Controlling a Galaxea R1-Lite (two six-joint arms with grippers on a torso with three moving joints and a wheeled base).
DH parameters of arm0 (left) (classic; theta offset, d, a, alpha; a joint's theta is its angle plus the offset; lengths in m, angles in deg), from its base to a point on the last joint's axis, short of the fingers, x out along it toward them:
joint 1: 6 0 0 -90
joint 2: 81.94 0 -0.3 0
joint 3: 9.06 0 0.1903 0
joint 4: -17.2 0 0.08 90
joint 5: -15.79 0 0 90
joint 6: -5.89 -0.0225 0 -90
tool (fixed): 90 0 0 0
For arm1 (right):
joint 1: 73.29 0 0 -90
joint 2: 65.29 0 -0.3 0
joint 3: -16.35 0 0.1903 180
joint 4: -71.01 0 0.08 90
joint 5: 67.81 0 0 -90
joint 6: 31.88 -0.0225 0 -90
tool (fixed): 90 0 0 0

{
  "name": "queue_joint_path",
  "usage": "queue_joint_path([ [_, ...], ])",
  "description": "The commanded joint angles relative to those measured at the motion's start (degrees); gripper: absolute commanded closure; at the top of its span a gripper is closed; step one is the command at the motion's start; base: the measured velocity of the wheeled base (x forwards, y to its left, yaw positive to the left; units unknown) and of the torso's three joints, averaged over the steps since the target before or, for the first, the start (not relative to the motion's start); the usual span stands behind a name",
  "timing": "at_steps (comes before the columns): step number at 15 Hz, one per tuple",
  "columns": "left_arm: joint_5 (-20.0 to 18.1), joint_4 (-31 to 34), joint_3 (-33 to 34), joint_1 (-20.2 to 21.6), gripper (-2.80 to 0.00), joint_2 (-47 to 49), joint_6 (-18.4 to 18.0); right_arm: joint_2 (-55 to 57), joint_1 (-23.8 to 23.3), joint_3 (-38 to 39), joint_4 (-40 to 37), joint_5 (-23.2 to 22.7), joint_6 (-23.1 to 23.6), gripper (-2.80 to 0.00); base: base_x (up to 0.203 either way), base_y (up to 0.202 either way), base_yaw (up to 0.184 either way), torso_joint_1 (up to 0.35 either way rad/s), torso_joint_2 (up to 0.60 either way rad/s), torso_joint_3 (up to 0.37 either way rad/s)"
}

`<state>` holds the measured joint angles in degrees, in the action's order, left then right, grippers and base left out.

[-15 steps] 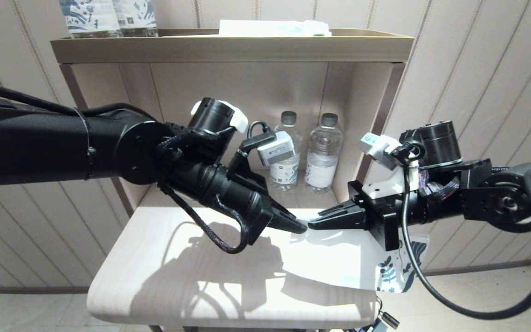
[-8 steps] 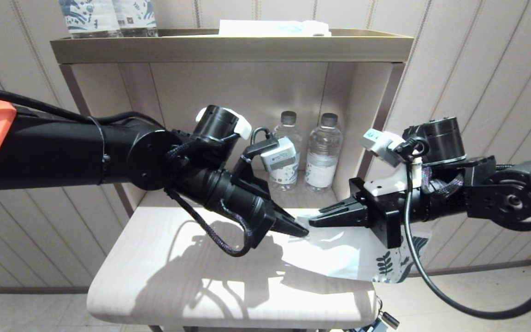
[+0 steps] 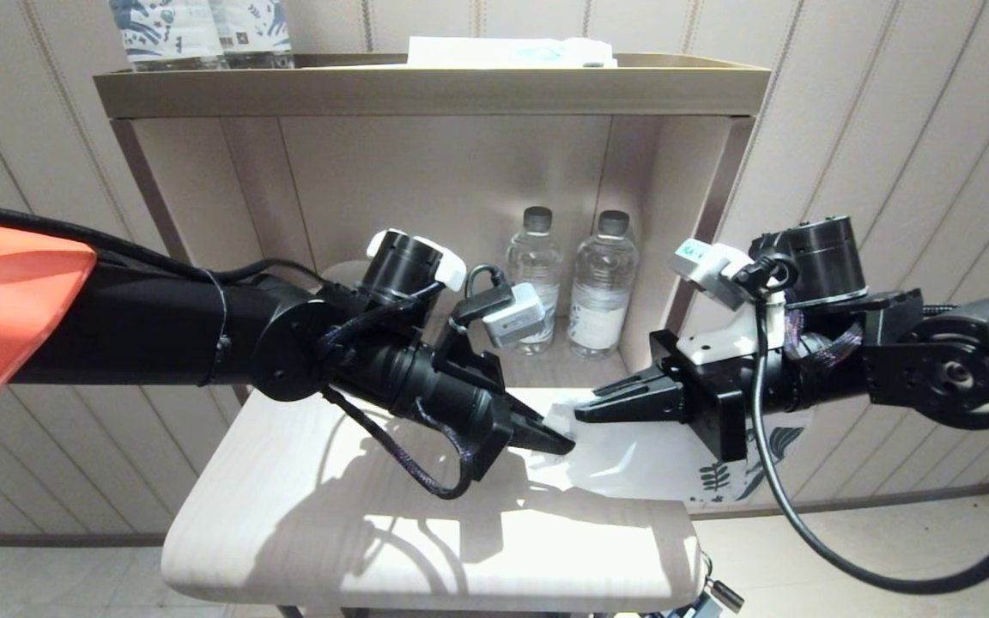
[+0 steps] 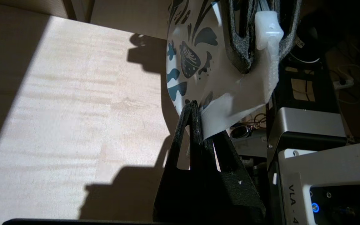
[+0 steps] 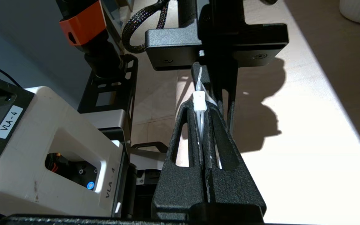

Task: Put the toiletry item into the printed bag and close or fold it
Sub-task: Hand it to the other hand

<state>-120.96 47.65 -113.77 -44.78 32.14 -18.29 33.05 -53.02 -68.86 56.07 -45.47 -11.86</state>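
Above the desk (image 3: 306,506), the left claw (image 3: 565,445) and the right claw (image 3: 585,413), tips nearly meeting, each pinch the top edge of the bag (image 3: 658,463), which hangs between them.

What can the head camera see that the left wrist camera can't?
Only the head view shows the two water bottles at the back of the shelf and the whole right gripper pinching the printed bag.

Only the left wrist view shows the blue flower print up close, and the left gripper with jaws shut on the bag's edge.

Both show the printed bag held above the pale wooden shelf, with strong shadows across it.
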Motion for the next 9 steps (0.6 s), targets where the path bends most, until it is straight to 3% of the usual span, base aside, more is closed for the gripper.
queue_joint_path([
  [1, -0.13, 0.04, 0.48, 0.02, 0.0, -0.35, -0.12, 0.38, -0.31, -0.55, 0.02, -0.45, 0.03, 0.0, 0.0, 0.0, 0.0, 0.0, 0.0, 0.0],
  [4, 4.87, 0.15, 0.11, 0.11, 0.0, -1.01, -0.1, 0.71, -0.17, -0.55, 0.1, -0.37, 0.02, 0.0, 0.0, 0.0, 0.0, 0.0, 0.0, 0.0],
  [9, 5.79, 6.69, -1.53, 0.24, 0.0, -2.66, 0.1, 1.12, 0.04, -0.55, 0.1, -0.37, 0.11, 0.0, 0.0, 0.0, 0.0, 0.0, 0.0, 0.0],
])
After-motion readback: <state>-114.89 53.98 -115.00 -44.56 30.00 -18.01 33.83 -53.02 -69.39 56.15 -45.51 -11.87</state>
